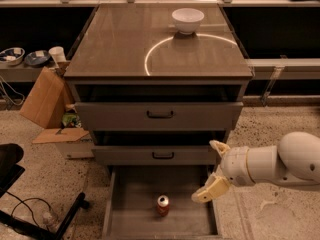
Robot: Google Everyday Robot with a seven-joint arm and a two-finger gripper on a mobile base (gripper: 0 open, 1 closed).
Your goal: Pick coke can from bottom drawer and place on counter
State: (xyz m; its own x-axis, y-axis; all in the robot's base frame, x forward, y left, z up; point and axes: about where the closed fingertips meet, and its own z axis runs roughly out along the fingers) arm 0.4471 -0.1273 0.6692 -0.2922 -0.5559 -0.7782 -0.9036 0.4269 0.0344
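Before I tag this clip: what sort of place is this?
Likely a lab or workshop: a metal drawer cabinet, a cardboard box beside it, cables on the speckled floor. The gripper hovers over the bottom drawer, right of the can.

Coke can (163, 205) in the pulled-out bottom drawer (131, 204), gripper (207, 171) to its right.
Upright near the middle of the drawer floor, apart from both side walls; over the drawer's right edge, near the can but not touching, fingers apart, just below two drawer fronts (159, 116); on the counter (120, 44) above, toward the back right, a bowl (187, 20); left of the cabinet, on the floor, a cardboard box (42, 98).
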